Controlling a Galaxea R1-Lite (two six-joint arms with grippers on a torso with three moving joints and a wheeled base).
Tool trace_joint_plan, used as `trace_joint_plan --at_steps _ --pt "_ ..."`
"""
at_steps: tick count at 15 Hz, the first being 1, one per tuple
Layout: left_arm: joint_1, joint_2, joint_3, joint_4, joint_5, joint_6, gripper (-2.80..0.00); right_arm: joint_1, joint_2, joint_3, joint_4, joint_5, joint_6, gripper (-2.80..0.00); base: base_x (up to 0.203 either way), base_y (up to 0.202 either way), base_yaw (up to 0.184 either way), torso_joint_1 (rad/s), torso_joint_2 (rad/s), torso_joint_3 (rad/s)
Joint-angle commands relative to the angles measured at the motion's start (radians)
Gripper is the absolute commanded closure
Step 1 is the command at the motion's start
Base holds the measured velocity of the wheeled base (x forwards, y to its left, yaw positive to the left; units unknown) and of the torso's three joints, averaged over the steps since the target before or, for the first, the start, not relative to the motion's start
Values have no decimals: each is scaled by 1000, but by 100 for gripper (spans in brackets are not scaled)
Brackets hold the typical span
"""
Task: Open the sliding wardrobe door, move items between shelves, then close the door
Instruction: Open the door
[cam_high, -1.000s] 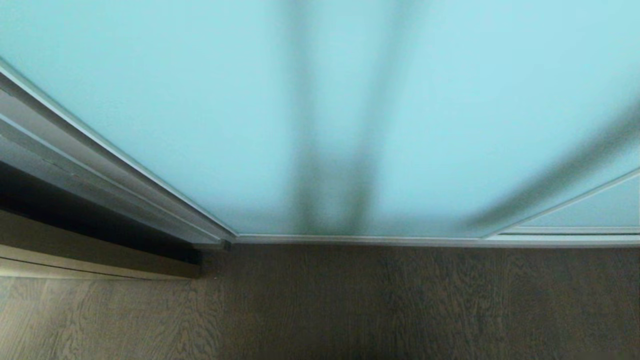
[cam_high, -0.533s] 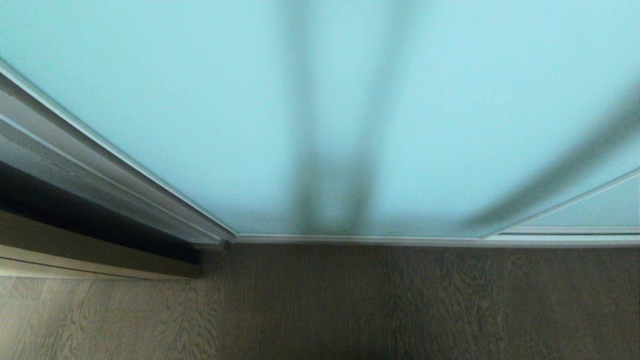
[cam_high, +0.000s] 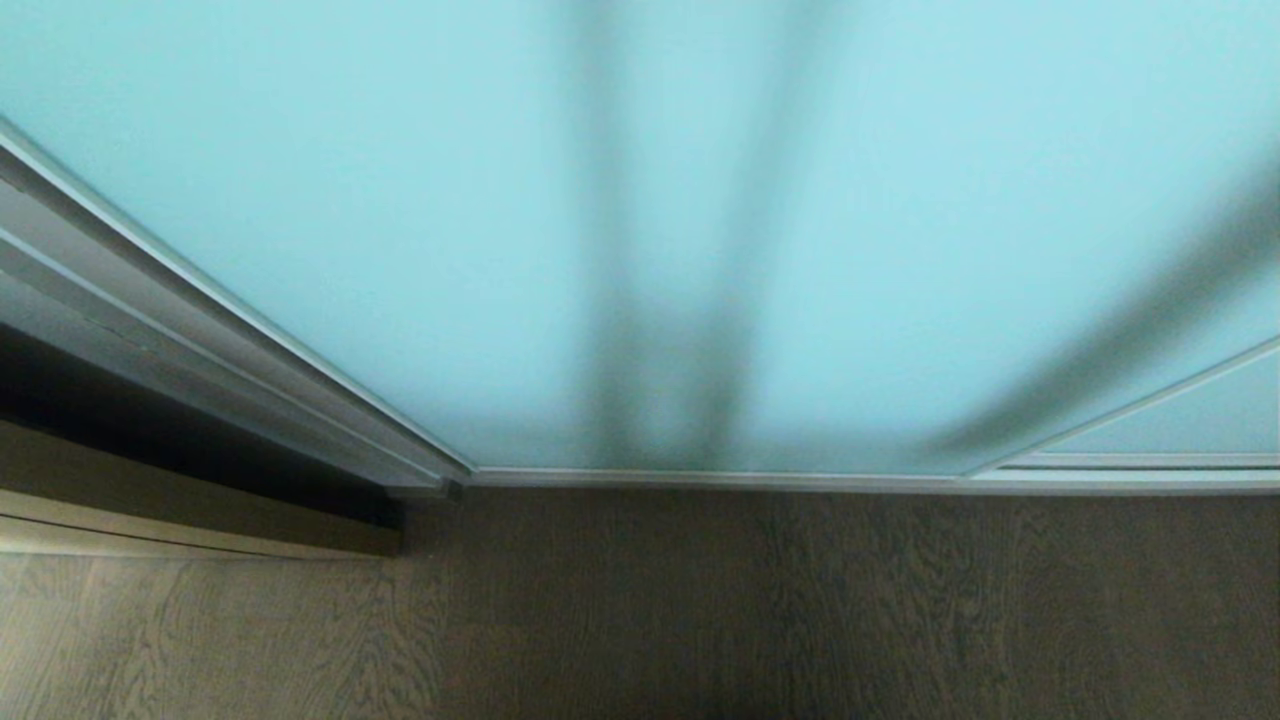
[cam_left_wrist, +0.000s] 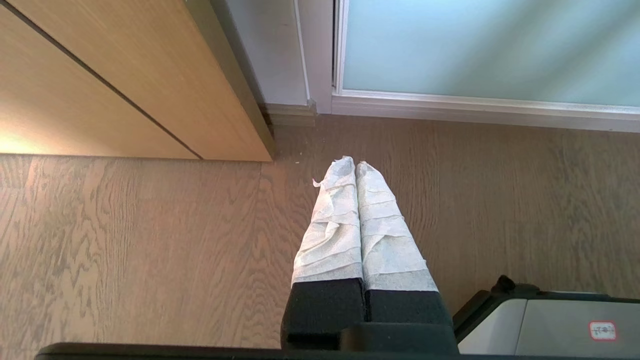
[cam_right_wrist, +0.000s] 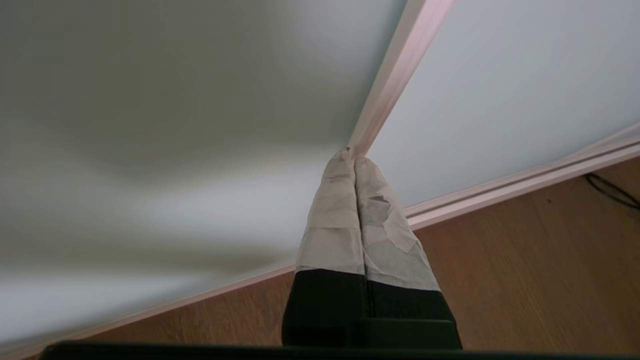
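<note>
The right gripper (cam_right_wrist: 354, 159), fingers clenched and empty, noses toward the sliding wardrobe door (cam_right_wrist: 500, 90) just ahead; its frosted glass looks slick and heavy, so the stiff metal frame (cam_right_wrist: 395, 75) seems the best purchase.

The sliding wardrobe door (cam_high: 400, 250) stands closed straight ahead, its lower rail on the floor (cam_high: 700, 600). A second panel (cam_high: 1190, 425) overlaps it at the right — a wooden door (cam_left_wrist: 100, 75) is at the left.
</note>
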Motion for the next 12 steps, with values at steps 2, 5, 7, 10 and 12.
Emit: trace_joint_plan --at_steps 2,5,7,10,12 --pt "0 1 2 0 0 -1 0 -1 0 -1 -2 34 7 0 0 0 0 0 0 0" --pt "0 1 2 -1 0 -1 0 -2 15 -8 -2 48 25 0 0 0 0 0 0 0" --pt "0 1 0 0 0 -1 0 -2 35 -6 -4 47 32 0 0 0 0 0 0 0" --pt "0 1 1 0 1 -1 0 -32 65 -1 -56 47 31 0 0 0 0 0 0 0" --pt "0 1 2 0 0 -1 0 -59 87 -1 -86 50 29 0 0 0 0 0 0 0"
